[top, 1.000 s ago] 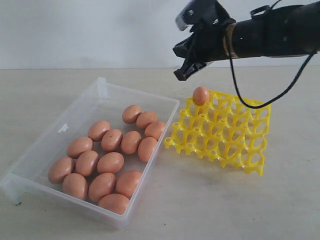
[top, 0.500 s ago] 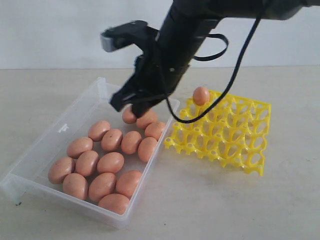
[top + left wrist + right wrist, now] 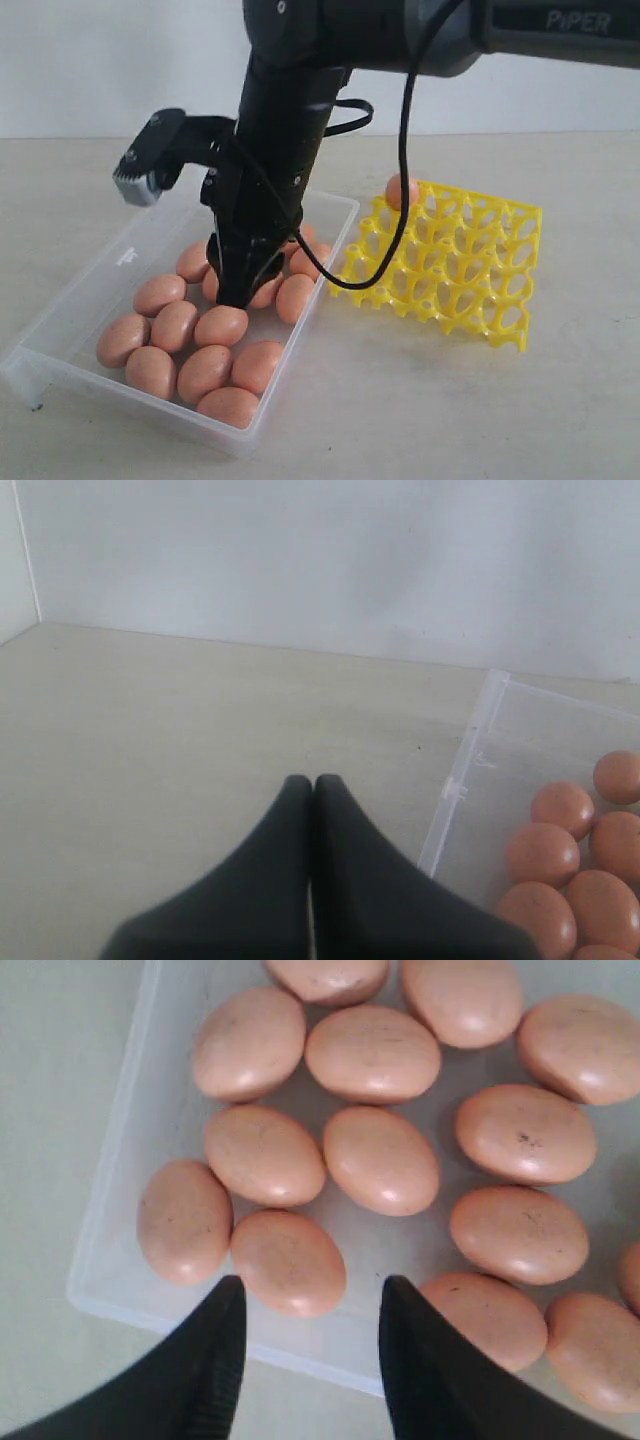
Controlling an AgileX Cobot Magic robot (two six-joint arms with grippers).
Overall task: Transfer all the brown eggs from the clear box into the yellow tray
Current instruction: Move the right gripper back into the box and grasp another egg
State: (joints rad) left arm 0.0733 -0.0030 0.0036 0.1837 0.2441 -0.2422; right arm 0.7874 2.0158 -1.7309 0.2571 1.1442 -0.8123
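Right gripper: we saw it above the clear box, over the eggs, jaws apart, gripping nothing.
Left gripper: we found it clenched and empty, above the table beside the box.
Brown eggs: most lay loose in the box.
Yellow tray: one egg sat in a corner cup on the box side.

I operate in a robotics lab: plain beige bench, blank white wall, my cabled arm marked PiPER
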